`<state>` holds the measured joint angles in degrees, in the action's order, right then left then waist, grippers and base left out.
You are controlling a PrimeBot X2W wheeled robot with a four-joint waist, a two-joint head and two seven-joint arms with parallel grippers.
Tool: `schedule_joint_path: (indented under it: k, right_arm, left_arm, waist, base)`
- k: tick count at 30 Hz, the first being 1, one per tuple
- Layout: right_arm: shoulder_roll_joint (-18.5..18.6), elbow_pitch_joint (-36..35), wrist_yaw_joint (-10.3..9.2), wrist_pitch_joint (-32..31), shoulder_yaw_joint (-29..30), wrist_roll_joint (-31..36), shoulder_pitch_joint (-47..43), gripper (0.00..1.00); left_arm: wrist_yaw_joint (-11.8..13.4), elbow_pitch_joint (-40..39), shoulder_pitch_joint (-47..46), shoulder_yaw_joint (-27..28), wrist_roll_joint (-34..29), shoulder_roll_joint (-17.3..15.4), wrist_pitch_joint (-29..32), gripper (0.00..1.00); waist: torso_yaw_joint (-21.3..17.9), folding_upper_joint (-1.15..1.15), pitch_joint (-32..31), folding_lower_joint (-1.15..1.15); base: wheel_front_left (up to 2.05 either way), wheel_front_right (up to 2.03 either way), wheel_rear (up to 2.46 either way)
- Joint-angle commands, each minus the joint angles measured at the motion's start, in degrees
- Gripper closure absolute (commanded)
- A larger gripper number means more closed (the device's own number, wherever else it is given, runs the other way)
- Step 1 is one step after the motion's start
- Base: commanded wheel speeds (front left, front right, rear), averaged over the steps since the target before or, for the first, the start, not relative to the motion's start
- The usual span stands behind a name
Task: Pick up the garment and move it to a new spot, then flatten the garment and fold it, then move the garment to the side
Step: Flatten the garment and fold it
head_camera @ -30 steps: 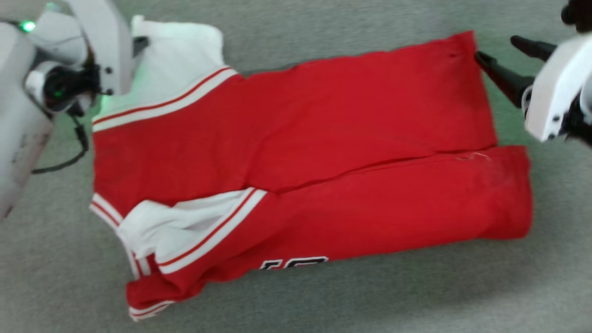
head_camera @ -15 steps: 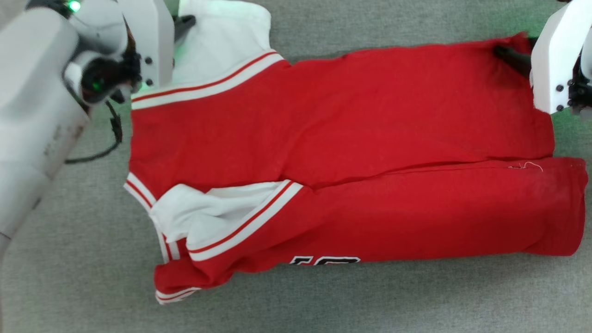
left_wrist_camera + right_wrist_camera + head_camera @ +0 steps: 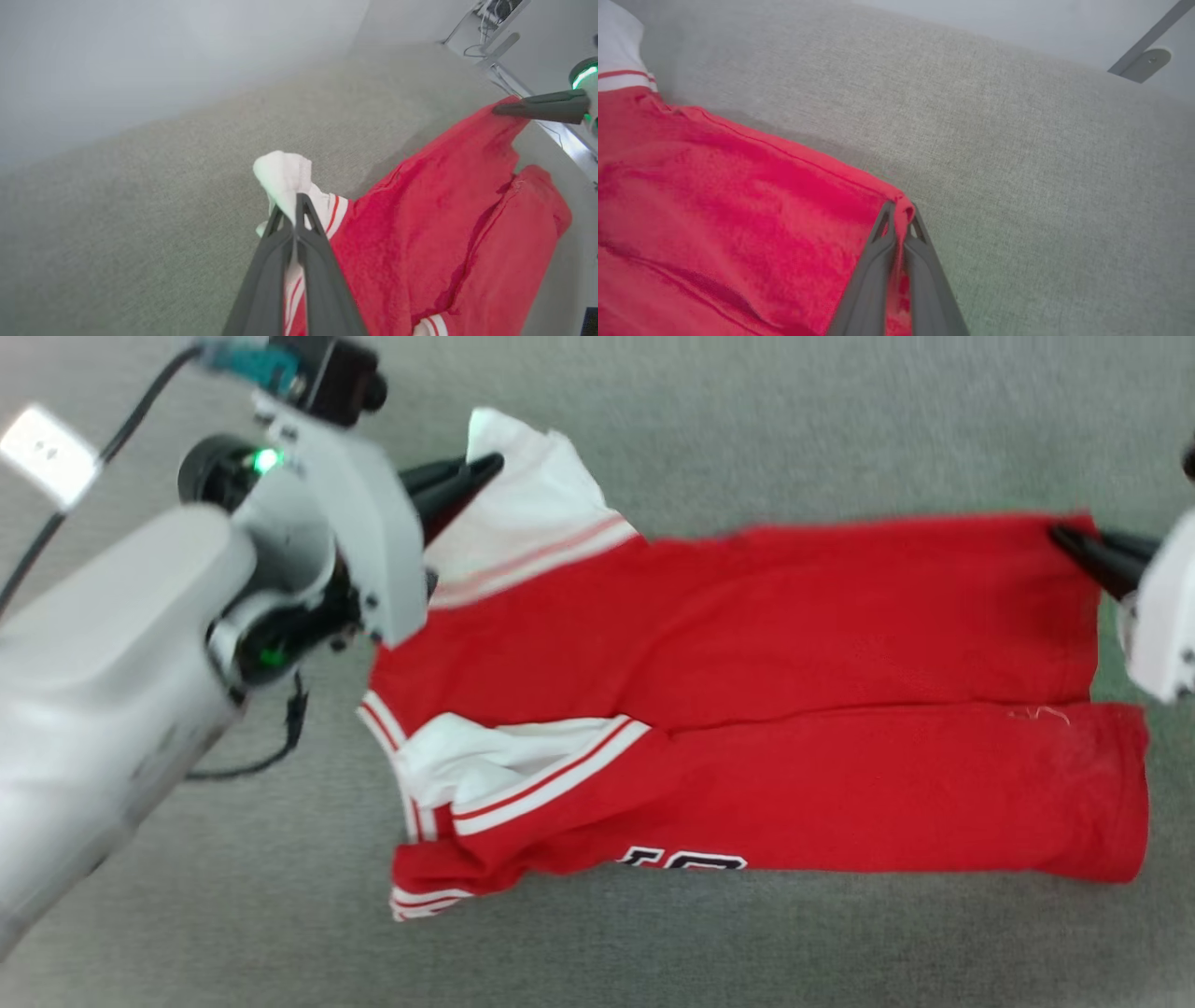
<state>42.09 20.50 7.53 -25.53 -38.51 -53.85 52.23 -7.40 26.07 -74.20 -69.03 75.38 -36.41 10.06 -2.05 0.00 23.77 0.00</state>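
Observation:
The garment [image 3: 747, 653], a red jersey with white sleeves and striped trim, lies folded lengthwise on a grey fabric surface, black lettering peeking out at its near edge. My left gripper [image 3: 481, 467] is shut on the far white sleeve [image 3: 285, 175], lifting it. My right gripper [image 3: 1064, 537] is shut on the far red hem corner [image 3: 903, 212]. In the left wrist view, the right gripper [image 3: 502, 108] pinches that same raised corner. The near red layer [image 3: 840, 803] stays on the surface.
The grey fabric surface [image 3: 747, 429] stretches all around the garment. A pale wall rises behind it in the wrist views. A grey bracket [image 3: 1141, 58] stands at the far right, and cables [image 3: 486, 14] lie near the surface's far corner.
The right gripper has closed on the far hem corner; a second ago its fingers stood apart beside it. The head camera has shifted, so the garment sits further right and lower.

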Motion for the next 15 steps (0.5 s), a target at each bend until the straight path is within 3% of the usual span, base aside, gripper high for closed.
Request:
schedule_joint_path:
  k: [1,7,15]
  right_arm:
    - [2.24,-2.24,-0.09,1.14,1.24,-0.89,-4.01,1.0]
    - [6.22,-7.66,-0.09,3.14,6.61,-1.77,-15.66,1.0]
    - [8.12,-14.07,-0.09,3.25,15.33,0.0,-30.87,1.0]
  left_arm:
    - [-0.11,-4.66,2.62,-0.25,1.11,-2.83,-2.82,1.0]
    - [-0.11,-18.51,11.09,-0.95,3.24,-11.34,-10.68,1.0]
    - [0.22,-27.93,22.6,-2.53,3.98,-16.37,-17.88,1.0]
  waist:
    - [3.93,0.0,-5.76,0.0]
    - [5.12,0.0,-7.37,0.0]
    - [6.13,0.0,-6.61,0.0]
  base:
    - [0.0,0.0,0.0]
    - [0.0,0.0,0.0]
    - [0.0,0.0,0.0]
